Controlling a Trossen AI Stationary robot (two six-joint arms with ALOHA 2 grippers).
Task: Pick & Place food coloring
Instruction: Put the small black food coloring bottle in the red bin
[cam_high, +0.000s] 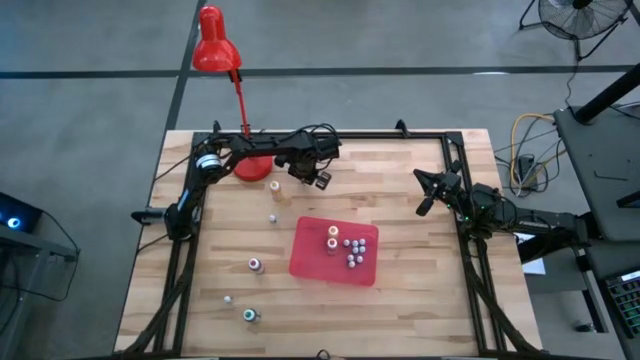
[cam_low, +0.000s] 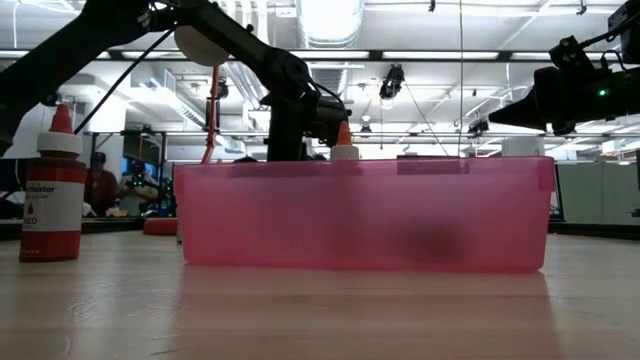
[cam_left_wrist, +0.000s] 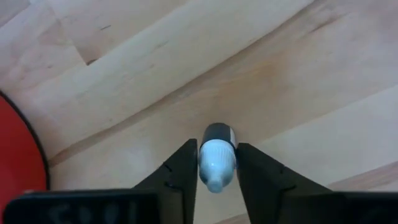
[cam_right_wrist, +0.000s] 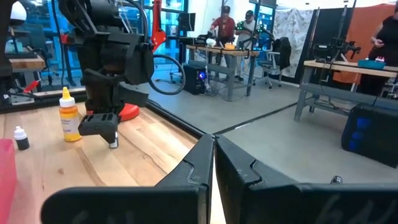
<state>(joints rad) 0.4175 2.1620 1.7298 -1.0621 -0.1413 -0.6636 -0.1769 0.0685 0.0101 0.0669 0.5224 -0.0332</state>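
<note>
The food coloring is a set of tiny bottles. Several stand in the pink tray (cam_high: 310, 262), and others stand scattered on the wood: a yellow one (cam_high: 274, 187), a small one (cam_high: 272, 217) and more toward the near left (cam_high: 255, 265). My left gripper (cam_high: 320, 180) hangs over the table's far middle, beyond the tray, shut on a small dark bottle with a whitish cap (cam_left_wrist: 217, 163). My right gripper (cam_high: 424, 205) waits shut above the table's right side, touching nothing. My left gripper pinches the small bottle by its whitish cap (cam_left_wrist: 217, 177) between the two fingers (cam_left_wrist: 180, 171). They come from above, pointing down. The bottle stays upright, its dark body (cam_left_wrist: 219, 132) below the fingertips. The right wrist view shows it (cam_right_wrist: 114, 143) close to the wood; whether it is lifted clear, I cannot tell.
The red lamp's base (cam_high: 250, 168) stands just left of my left gripper, its head (cam_high: 212, 45) beyond the far edge. A red-capped bottle (cam_low: 50, 190) stands near the low camera. A black frame rims the table. People stand at benches in the room behind (cam_right_wrist: 224, 25).
</note>
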